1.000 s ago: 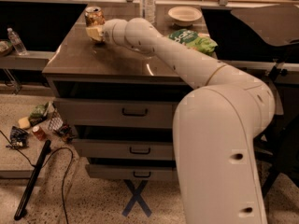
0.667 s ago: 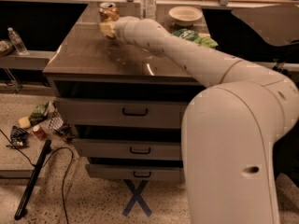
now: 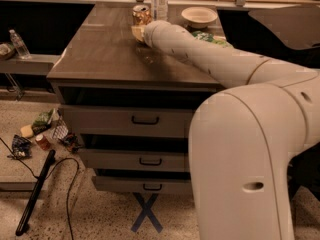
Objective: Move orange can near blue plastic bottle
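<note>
Camera view: the large cream-white robot arm (image 3: 215,59) is stretched over the brown flat-topped desk (image 3: 100,54). Compared with the pictures of a second ago, its reach has been swung to the right along the far edge. The tall clear plastic bottle with a pale bluish label (image 3: 159,3) has been left where it stood, upright at the back of the desk. The orange-gold drink can with a silver top rim (image 3: 141,14) has been carried with the arm from the left rear corner and now sits just beside the bottle, on its left. The hand (image 3: 138,30) is at the can's near side, and the can's lower part is hidden behind it. The hand is clamped on the can. The move is judged nearly done, with only setting down and release left.

On the desk, a crumpled green bag (image 3: 210,36) and a shallow pale bowl (image 3: 199,16) lie behind the arm. Three drawers with dark handles (image 3: 145,120) are set below the top. On the speckled floor a black cable (image 3: 35,194), a blue taped cross (image 3: 146,211) and scattered litter (image 3: 45,134) are seen. A small clear bottle (image 3: 19,43) stands on a ledge at the left.
</note>
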Available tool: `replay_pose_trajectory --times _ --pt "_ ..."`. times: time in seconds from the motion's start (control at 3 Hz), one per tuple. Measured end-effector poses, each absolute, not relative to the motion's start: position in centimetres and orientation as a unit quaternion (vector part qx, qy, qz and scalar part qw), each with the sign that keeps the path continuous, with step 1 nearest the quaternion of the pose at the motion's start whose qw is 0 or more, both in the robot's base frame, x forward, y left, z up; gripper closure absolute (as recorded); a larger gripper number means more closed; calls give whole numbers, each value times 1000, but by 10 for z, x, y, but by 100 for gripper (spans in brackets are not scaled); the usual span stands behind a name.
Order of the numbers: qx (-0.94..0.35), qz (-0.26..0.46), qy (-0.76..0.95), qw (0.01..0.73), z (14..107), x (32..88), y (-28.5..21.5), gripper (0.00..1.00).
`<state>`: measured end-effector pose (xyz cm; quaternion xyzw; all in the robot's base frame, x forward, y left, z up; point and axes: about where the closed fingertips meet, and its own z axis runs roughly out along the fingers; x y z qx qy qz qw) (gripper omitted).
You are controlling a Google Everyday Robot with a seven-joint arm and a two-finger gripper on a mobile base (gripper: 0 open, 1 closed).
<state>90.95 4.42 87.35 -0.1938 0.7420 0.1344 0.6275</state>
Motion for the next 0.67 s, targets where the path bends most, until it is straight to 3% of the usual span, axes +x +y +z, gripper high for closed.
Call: replay_pose_trajectory --times 0.33,0.67 --pt "-184 126 741 633 872 930 27 100" --pt "-166 117 738 644 878 952 17 84"
